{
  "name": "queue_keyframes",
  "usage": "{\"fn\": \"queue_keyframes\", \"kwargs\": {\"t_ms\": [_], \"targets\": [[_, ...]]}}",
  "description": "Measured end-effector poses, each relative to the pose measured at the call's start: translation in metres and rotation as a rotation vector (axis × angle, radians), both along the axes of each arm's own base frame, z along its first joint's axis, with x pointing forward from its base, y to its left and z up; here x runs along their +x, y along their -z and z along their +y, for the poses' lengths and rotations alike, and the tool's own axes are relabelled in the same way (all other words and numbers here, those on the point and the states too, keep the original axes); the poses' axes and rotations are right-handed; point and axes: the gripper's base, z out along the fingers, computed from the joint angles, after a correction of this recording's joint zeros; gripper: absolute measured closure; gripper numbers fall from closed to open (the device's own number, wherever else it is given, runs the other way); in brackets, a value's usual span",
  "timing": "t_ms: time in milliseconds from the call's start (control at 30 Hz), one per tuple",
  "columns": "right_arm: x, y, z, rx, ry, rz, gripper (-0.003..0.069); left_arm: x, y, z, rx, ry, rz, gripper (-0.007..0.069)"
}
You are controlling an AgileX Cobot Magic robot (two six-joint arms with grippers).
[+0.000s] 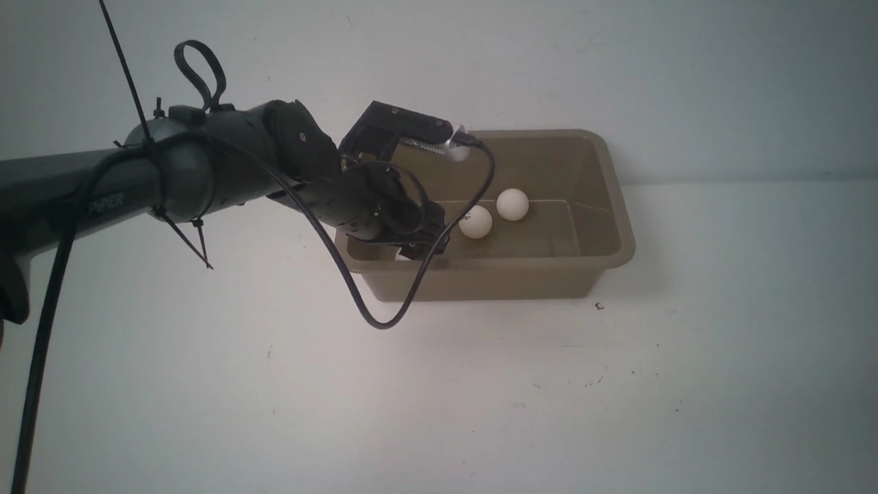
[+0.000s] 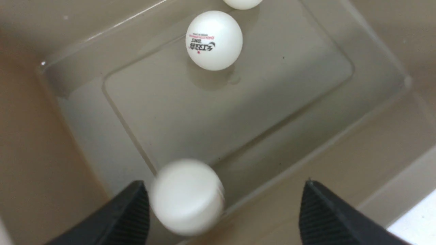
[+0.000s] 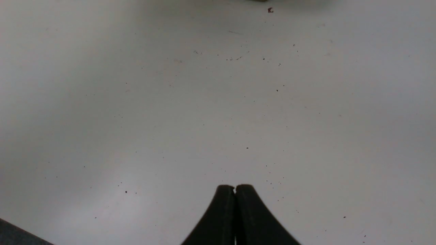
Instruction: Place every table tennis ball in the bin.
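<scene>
Left arm reaches out over the bin (image 1: pixel 481 280), a taupe plastic tub with rounded corners, sloping walls and a flared rim, standing on the white table (image 1: pixel 480 405) close to the back wall.

My left gripper (image 2: pixel 223 185) points down into the bin, jaws spread wide. Between them sits the blurred ball (image 2: pixel 187 197), an off-white sphere, smeared in the wrist view. It lies hard by one ribbed finger (image 2: pixel 131 211) and well clear of the other, so it is not clamped. Whether it touches that finger, I cannot tell.

Two more balls rest on the bin floor, near each other:
- marked ball (image 1: pixel 475 221): matte off-white, small dark print with a red star, print facing my wrist camera
- plain ball (image 1: pixel 512 204): same size and colour, just beyond the marked one, toward the far wall

Bin floor is smooth, slightly glossy, with a raised rectangular panel.

My right gripper (image 3: pixel 235 188) hangs over bare, speckled table, jaws pressed together, nothing between them
</scene>
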Motion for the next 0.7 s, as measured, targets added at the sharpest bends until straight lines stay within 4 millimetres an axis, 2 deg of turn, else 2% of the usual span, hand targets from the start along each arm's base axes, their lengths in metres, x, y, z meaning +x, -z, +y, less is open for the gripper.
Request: {"fn": "queue_keyframes", "kwargs": {"t_ms": [67, 133, 233, 267, 300, 333, 367, 500, 533, 567, 600, 667, 700], "targets": [[0.000, 0.000, 0.000, -0.001, -0.001, 0.000, 0.0676, -0.004, -0.008, 0.001, 0.004, 0.015, -0.002, 0.0112], [0.000, 0.000, 0.000, 0.000, -0.001, -0.002, 0.0676, -0.010, -0.025, 0.003, 0.016, 0.038, -0.025, 0.0170], [0.002, -0.001, -0.001, -0.006, 0.005, -0.024, 0.0676, -0.030, -0.073, 0.010, 0.020, 0.076, -0.100, 0.0327], [0.003, -0.002, -0.001, -0.012, 0.010, -0.041, 0.0676, -0.045, -0.102, 0.016, 0.019, 0.092, -0.155, 0.0426], [0.004, -0.003, -0.002, -0.019, 0.014, -0.057, 0.0676, -0.056, -0.122, 0.020, 0.018, 0.103, -0.200, 0.0497], [0.005, -0.004, -0.003, -0.025, 0.019, -0.070, 0.0676, -0.063, -0.134, 0.023, 0.018, 0.108, -0.229, 0.0533], [0.006, -0.005, -0.004, -0.035, 0.026, -0.099, 0.0676, -0.079, -0.159, 0.029, 0.015, 0.116, -0.296, 0.0580], [0.010, -0.019, -0.008, -0.021, 0.043, -0.304, 0.0676, -0.119, -0.201, 0.045, 0.003, 0.122, -0.418, 0.0628], [0.009, -0.025, -0.010, -0.016, 0.047, -0.388, 0.0676, -0.130, -0.205, 0.049, 0.003, 0.124, -0.432, 0.0629], [0.009, -0.025, -0.010, -0.016, 0.047, -0.388, 0.0676, -0.132, -0.205, 0.050, 0.005, 0.125, -0.434, 0.0629], [0.006, -0.033, -0.014, -0.022, 0.057, -0.502, 0.0676, -0.151, -0.201, 0.058, 0.005, 0.122, -0.436, 0.0629], [0.004, -0.036, -0.017, -0.027, 0.062, -0.558, 0.0676, -0.162, -0.195, 0.062, 0.010, 0.119, -0.434, 0.0629], [0.001, -0.037, -0.020, -0.041, 0.073, -0.624, 0.0676, -0.182, -0.183, 0.072, 0.010, 0.100, -0.452, 0.0629]]}}
